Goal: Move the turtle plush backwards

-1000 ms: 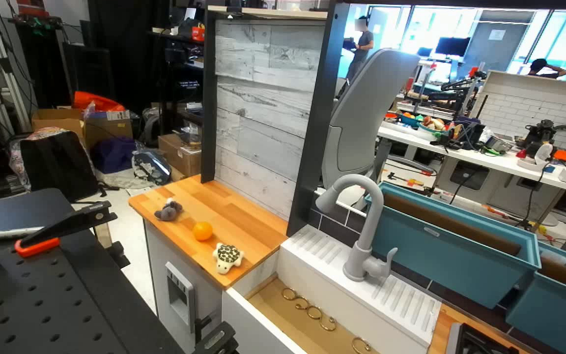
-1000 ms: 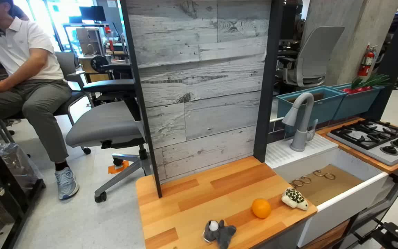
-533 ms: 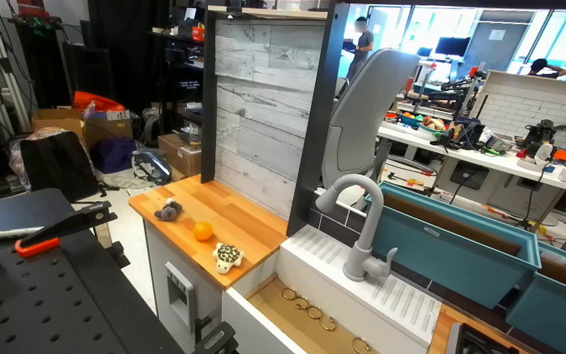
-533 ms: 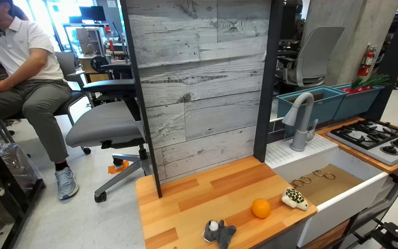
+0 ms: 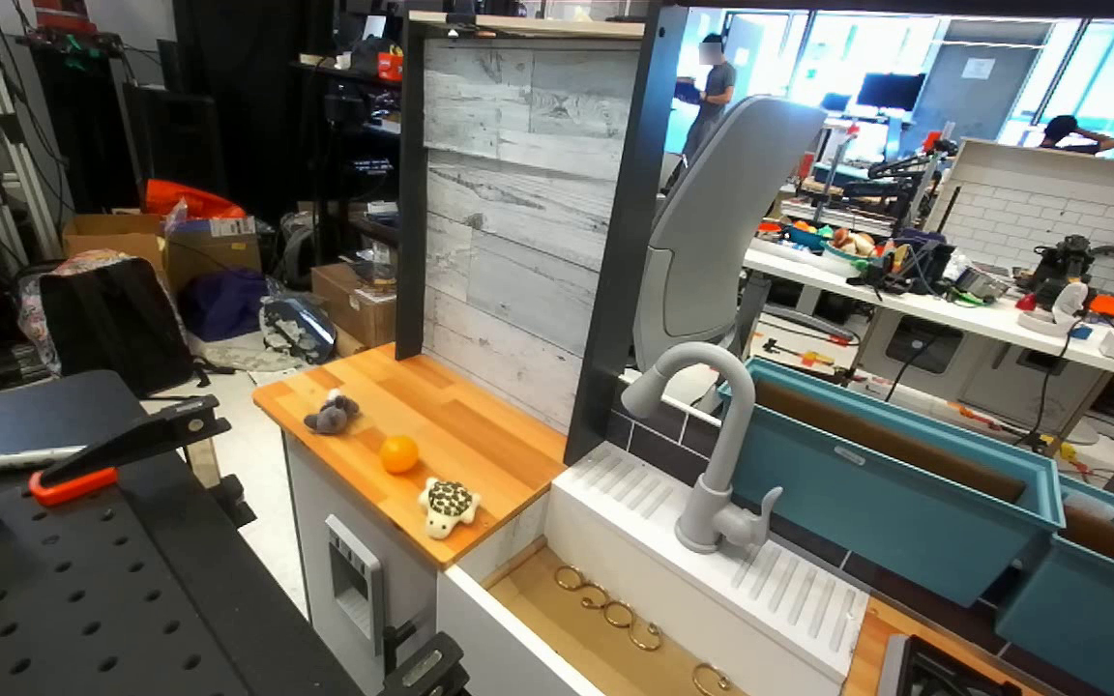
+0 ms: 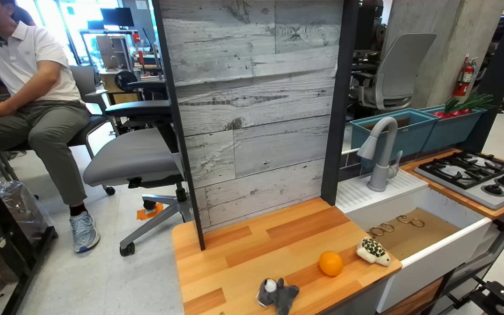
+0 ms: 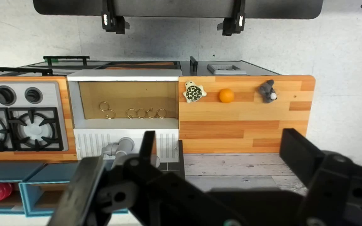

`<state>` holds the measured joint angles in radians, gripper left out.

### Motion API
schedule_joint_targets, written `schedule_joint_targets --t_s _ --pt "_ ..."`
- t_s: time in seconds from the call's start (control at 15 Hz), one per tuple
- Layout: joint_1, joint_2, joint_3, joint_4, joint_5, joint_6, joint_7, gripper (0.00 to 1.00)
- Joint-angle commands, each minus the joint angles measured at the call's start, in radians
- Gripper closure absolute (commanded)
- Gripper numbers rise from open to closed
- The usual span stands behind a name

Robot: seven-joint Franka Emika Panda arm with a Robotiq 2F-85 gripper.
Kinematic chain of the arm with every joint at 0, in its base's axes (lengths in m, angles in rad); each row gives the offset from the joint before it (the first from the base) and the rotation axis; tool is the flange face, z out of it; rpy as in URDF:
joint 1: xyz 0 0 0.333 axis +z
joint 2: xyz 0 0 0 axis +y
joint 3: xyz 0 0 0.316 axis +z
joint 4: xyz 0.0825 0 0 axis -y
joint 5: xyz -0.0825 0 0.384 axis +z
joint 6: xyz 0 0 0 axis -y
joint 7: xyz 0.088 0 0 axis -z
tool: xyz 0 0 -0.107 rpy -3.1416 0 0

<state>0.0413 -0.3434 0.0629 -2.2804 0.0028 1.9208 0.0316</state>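
Note:
The turtle plush (image 5: 448, 507) is small and cream, with a dark green spotted shell. It lies on the wooden counter (image 5: 480, 411) near the front corner beside the sink, and shows in both exterior views (image 6: 373, 251). In the wrist view the turtle plush (image 7: 194, 91) is at the counter's left front corner, head toward the front edge. My gripper (image 7: 219, 133) shows only in the wrist view. Its two black fingers are wide apart with nothing between them. It is above the scene, apart from the turtle, which appears beyond the fingertips toward the upper left.
An orange ball (image 7: 226, 95) sits beside the turtle, and a grey plush (image 7: 267, 91) lies farther along the counter. A wood-patterned back panel (image 6: 256, 109) stands behind. The sink (image 7: 127, 72), with gold rings inside, and the grey faucet (image 5: 717, 435) adjoin the counter.

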Motion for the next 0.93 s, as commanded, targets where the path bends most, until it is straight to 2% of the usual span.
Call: schedule_joint_targets --t_s 0.0,0.47,0.67,0.87 --pt "0.003 0.000 -0.002 0.002 -0.001 -0.002 0.001 0.00" --pt "-0.002 0.027 0.012 -0.001 -0.027 0.017 0.037 0.00" --pt "-0.003 0.122 0.022 0.029 -0.044 0.007 0.079 0.00" --pt "0.004 0.248 0.028 0.047 -0.040 0.054 0.106 0.00"
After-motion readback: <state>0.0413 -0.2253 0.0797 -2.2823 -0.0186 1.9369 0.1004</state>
